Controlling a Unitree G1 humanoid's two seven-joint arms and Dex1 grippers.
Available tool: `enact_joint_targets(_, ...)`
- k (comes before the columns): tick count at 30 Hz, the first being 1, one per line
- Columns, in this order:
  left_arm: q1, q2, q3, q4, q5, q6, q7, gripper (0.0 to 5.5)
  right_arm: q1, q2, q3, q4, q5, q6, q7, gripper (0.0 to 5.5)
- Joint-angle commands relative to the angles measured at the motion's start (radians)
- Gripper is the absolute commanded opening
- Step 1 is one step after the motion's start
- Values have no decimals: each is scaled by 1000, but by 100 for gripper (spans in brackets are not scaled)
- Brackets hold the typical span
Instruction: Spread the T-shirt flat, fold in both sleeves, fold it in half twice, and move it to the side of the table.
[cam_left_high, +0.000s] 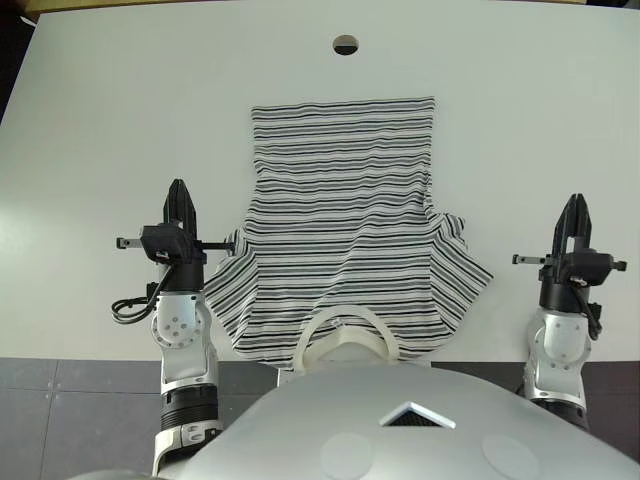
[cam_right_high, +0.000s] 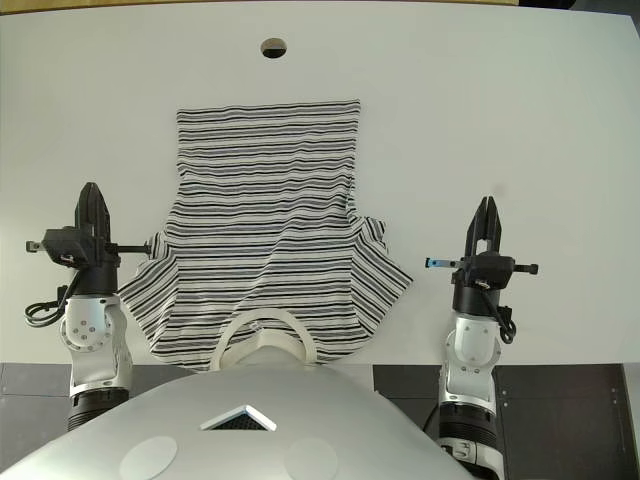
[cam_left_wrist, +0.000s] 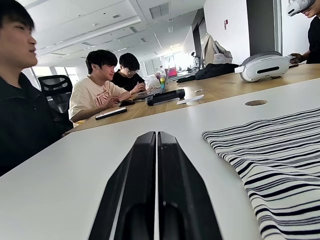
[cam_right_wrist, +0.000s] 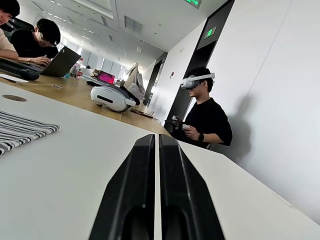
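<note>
- T-shirt lies spread on the white bench: hem toward the far side, collar at the near edge by the robot (the collar is partly hidden, so can't tell how neat it lies).
- Body panel looks flat enough. Both sleeves flare outward near the near edge, so spreading looks about done and no sleeve is folded in yet.
- Prob. why the arms sit one on each flank of the cloth: each has its own sleeve to take.
- Left fingers are pressed together w/ nothing between them and point away from the robot. They sit just beside the left sleeve, outboard of the cloth. Can't tell if the wrist hardware touches the sleeve's edge.
- Right fingers are pressed together too, and empty. They are well apart from the right sleeve, w/ bare bench between.
- Both wrist views agree: the stripes lie off to one side of the closed fingers, not under them (near on the left arm, farther off on the right).
- Both sets of fingertips hang clear above the bench.
- Next move, as I judge it: the fingers must part and come inward to a sleeve edge. The right arm has the longer way to go.
- Round hole in the bench lies beyond the hem, apart from it.
</note>
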Motion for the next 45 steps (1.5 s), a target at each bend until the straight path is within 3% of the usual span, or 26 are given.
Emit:
enact_joint_targets(1,6,0,-1,-15,3,9,0,10,5,-7,-4,-3,10,3,15,13)
enact_joint_targets(13,-1,-8,-3,-11,-9,24,1,10,-5,-15,-1,12,30,6,41,13)
enact_joint_targets(18,-18,22,2,-15,-139,109,-88,10,39,-124,203,-84,141,101,331,13)
enact_joint_targets(22,7,129,10,-61,-150,244,-184,10,50,-247,290,-295,139,252,490,13)
enact_joint_targets(30,91,388,12,-186,-176,456,-458,10,63,-394,350,-390,-81,387,602,13)
enact_joint_targets(38,227,480,120,-297,-331,527,-669,10,157,-522,303,-374,-172,439,634,13)
enact_joint_targets(45,306,499,141,-283,-325,516,-776,104,207,-590,261,-405,-161,465,665,10)
